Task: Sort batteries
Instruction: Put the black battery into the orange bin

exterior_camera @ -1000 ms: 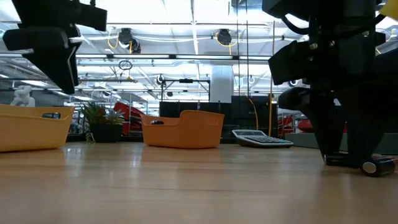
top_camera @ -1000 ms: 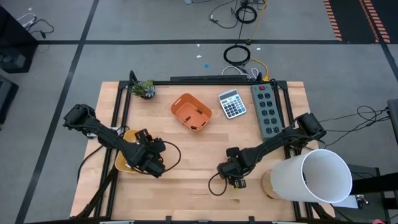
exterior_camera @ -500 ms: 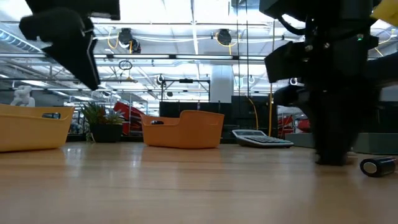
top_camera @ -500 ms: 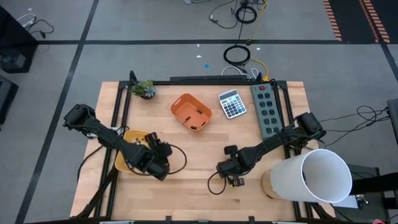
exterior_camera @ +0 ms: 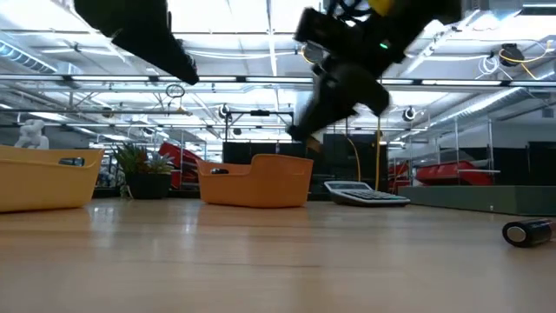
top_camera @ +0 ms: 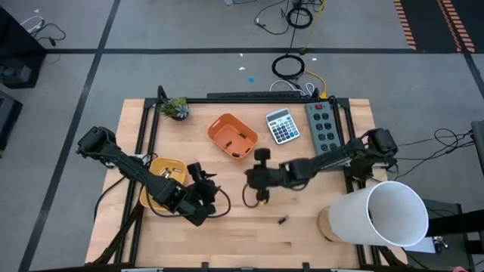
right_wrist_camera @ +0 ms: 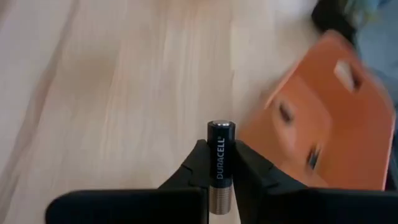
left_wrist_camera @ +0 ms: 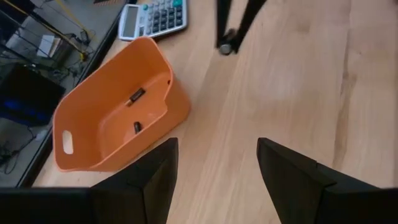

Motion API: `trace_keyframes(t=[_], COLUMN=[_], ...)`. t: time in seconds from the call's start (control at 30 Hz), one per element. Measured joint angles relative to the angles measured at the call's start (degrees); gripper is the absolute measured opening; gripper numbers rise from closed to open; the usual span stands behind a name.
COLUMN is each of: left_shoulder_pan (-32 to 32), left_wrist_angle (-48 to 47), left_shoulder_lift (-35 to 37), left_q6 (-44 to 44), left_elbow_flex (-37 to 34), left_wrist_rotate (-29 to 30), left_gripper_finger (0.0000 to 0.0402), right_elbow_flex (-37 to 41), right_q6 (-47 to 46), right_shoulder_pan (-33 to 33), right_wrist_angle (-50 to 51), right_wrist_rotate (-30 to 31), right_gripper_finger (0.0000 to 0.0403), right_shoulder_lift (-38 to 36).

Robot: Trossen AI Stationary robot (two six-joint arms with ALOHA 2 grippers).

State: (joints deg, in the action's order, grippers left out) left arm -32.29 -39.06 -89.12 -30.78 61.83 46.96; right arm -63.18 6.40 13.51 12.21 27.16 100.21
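My right gripper [top_camera: 258, 180] hangs above the table's middle, just near of the orange bin [top_camera: 233, 136], shut on a black and copper battery [right_wrist_camera: 221, 163]. The orange bin holds two small dark batteries [left_wrist_camera: 136, 111]. One more battery [top_camera: 281, 221] lies on its side on the wood toward the near right, also seen in the low view [exterior_camera: 527, 232]. My left gripper [top_camera: 208, 198] hovers open right of the yellow bin [top_camera: 161, 181], its fingers [left_wrist_camera: 149, 180] empty. My right gripper pinches the battery by its round sides [right_wrist_camera: 221, 183] between the two fingers [right_wrist_camera: 194, 169], about mid-length. The black end [right_wrist_camera: 221, 127] sticks out past the fingertips. The battery is lifted clear of the table.
A calculator [top_camera: 282, 125] and a grey power strip [top_camera: 325, 132] lie at the far right. A small plant [top_camera: 175, 108] stands at the far left corner. A big white cylinder [top_camera: 386, 215] stands at the near right. Bare wood lies between the bins and the near edge.
My right gripper has taken hold of a battery at the near right, lifted it clear, and carried it up and toward the far left, toward the orange bin. A second battery stayed lying on the wood. My left gripper has drifted toward the right, still open.
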Motion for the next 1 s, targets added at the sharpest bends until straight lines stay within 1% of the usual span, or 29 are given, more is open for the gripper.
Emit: trace_keyframes(t=[0.1,0.17,0.23,0.3,0.4,0.47,0.53,0.6,0.63,0.7,0.77,0.83,1.0], left_shoulder_pan=[-0.04,-0.01,0.31,0.87,1.80,2.24,2.62,3.00,3.21,3.62,4.13,5.07,7.90], left_wrist_angle=[0.20,1.23,2.73,3.63,4.07,4.11,4.12,4.07,4.03,3.92,3.90,4.02,4.55], left_shoulder_lift=[0.00,0.00,0.00,0.00,0.00,0.00,0.00,0.00,0.00,0.00,0.00,0.00,0.00], left_q6=[-0.36,-0.37,-0.41,-0.45,-0.39,-0.32,0.43,1.58,2.22,2.95,3.12,2.79,2.61], left_elbow_flex=[-0.76,-1.85,-3.04,-4.01,-4.49,-4.49,-4.49,-4.49,-4.49,-4.49,-4.49,-4.49,-4.51], left_wrist_rotate=[0.91,1.14,1.63,2.10,2.25,2.40,2.38,1.81,0.86,-1.36,-1.90,-1.70,-1.16], left_gripper_finger=[0.0228,0.0228,0.0228,0.0228,0.0228,0.0228,0.0228,0.0228,0.0228,0.0228,0.0228,0.0228,0.0228], right_elbow_flex=[-0.02,-0.02,-0.04,-0.04,-0.11,-0.11,-0.11,-0.11,-0.11,-0.15,-0.20,-0.15,-0.13], right_q6=[5.24,7.72,9.05,8.60,8.23,7.77,7.19,7.42,9.02,13.83,17.70,19.04,18.48], right_shoulder_pan=[-4.74,-8.94,-13.50,-17.85,-23.04,-25.20,-26.10,-25.57,-24.55,-20.55,-15.82,-11.78,-3.50], right_wrist_angle=[-6.92,-10.31,-13.76,-16.92,-18.28,-16.90,-13.66,-7.59,-3.79,4.43,11.14,16.30,19.65], right_wrist_rotate=[-3.78,-4.98,-6.66,-11.30,-22.14,-26.66,-29.27,-32.89,-35.30,-37.32,-38.06,-38.70,-39.68], right_gripper_finger=[0.0023,0.0026,0.0039,0.0055,0.0091,0.0126,0.0164,0.0200,0.0214,0.0228,0.0229,0.0223,0.0205], right_shoulder_lift=[-0.49,-0.59,-0.57,-0.18,0.76,0.93,0.17,-1.71,-2.97,-5.45,-6.41,-6.24,-3.09])
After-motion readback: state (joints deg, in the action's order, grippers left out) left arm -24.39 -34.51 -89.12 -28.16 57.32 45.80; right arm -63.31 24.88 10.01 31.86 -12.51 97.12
